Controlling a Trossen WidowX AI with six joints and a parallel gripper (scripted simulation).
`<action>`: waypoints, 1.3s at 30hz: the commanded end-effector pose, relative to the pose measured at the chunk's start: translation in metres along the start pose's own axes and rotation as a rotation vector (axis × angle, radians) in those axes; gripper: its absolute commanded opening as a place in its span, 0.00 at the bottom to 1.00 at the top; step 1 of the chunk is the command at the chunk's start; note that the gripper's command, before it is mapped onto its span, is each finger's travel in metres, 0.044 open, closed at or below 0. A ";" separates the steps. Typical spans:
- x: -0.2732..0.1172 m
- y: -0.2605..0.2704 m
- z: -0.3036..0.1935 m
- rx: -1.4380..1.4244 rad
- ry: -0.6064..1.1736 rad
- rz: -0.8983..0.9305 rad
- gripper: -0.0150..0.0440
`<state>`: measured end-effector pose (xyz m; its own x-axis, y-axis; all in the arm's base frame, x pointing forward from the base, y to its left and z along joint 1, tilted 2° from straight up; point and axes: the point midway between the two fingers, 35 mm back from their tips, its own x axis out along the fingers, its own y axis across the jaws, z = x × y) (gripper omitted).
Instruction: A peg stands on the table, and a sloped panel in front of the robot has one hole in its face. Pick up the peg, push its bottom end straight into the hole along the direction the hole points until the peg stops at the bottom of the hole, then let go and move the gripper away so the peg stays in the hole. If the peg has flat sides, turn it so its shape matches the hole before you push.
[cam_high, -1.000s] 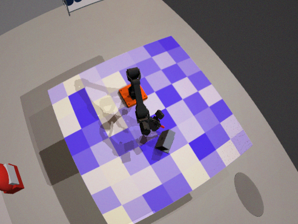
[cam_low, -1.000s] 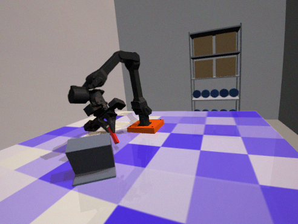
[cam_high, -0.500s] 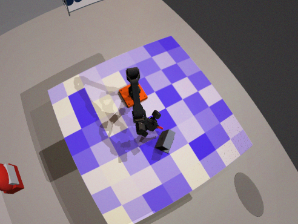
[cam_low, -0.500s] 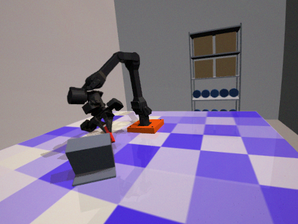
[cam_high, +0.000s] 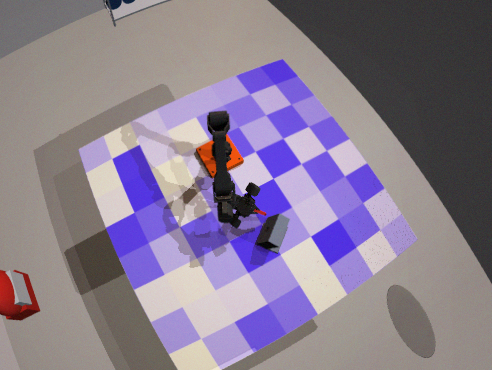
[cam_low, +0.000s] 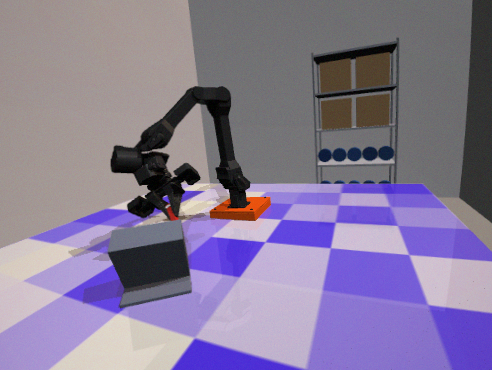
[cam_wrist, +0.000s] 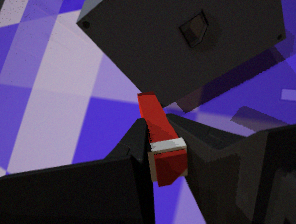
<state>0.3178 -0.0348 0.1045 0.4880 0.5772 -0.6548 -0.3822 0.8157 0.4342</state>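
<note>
A red flat-sided peg (cam_high: 260, 212) (cam_low: 173, 214) (cam_wrist: 156, 116) with a pale band is held between the fingers of my gripper (cam_wrist: 154, 123), which is shut on it. The peg's free end points toward the sloped panel block (cam_high: 281, 234) (cam_low: 150, 261) (cam_wrist: 135, 45). In the wrist view that end shows beside the panel's lower corner, away from the hole (cam_wrist: 195, 30). The hole is angular with several flat sides, in the upper part of the wrist view. The peg is outside the hole. Whether its sides match the hole's turn, I cannot tell. The exterior view shows the panel's back, so the hole is hidden there.
The arm's orange base (cam_high: 234, 156) (cam_low: 240, 209) stands behind the gripper on the checkered table (cam_high: 310, 200) (cam_low: 280, 280). The panel block's grey top edge (cam_low: 147, 235) lies close in front of the fingers. A shelf rack (cam_low: 355, 93) stands far back.
</note>
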 end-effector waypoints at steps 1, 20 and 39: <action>-0.003 -0.002 -0.001 -0.032 -0.025 0.004 0.25; -0.019 -0.015 -0.004 -0.171 -0.128 -0.012 0.25; -0.037 -0.026 -0.008 -0.316 -0.227 -0.050 0.25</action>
<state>0.3053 -0.0759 0.1114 0.6471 0.5600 -0.5174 -0.5479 0.8135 0.1952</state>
